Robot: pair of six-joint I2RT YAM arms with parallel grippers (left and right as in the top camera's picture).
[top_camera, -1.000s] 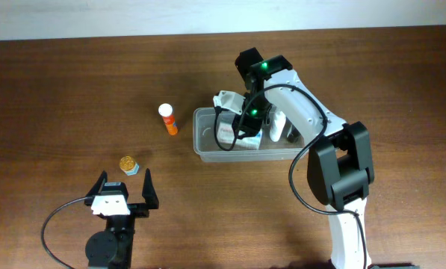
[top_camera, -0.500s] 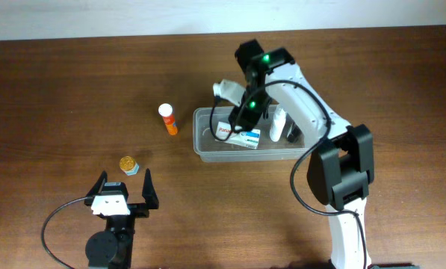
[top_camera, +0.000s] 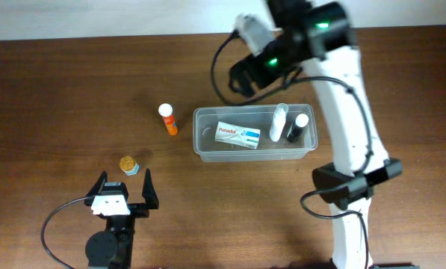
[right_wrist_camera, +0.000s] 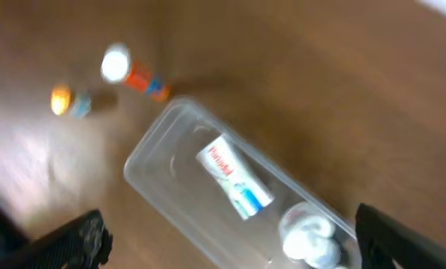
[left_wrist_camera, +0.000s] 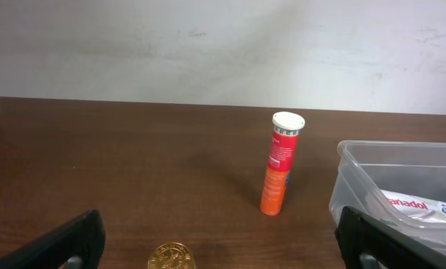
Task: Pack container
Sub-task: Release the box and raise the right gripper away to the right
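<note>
One brown table (top_camera: 58, 90) carried everything. Directly below the right hand (right_wrist_camera: 237, 233) sat the clear plastic container (top_camera: 208, 151), which also lay ahead of the left hand (top_camera: 124, 183) and off to its right. The right hand hung high above the container, its fingers (right_wrist_camera: 84, 237) spread wide with nothing between them, though its own view was blurred. The left hand rested low over the table, released too, both fingers (left_wrist_camera: 66, 243) far apart and empty.

Inside the container, a white box (top_camera: 237, 135) with red print lay flat below the right hand. A white bottle (top_camera: 279, 123) and a black bottle (top_camera: 297, 128) lay side by side at the container's other end. An orange tube (top_camera: 168, 119) with a white cap stood upright well ahead of the left hand, near the container but apart from it. A small gold-topped jar (top_camera: 128, 164) stood just ahead of the left hand.
</note>
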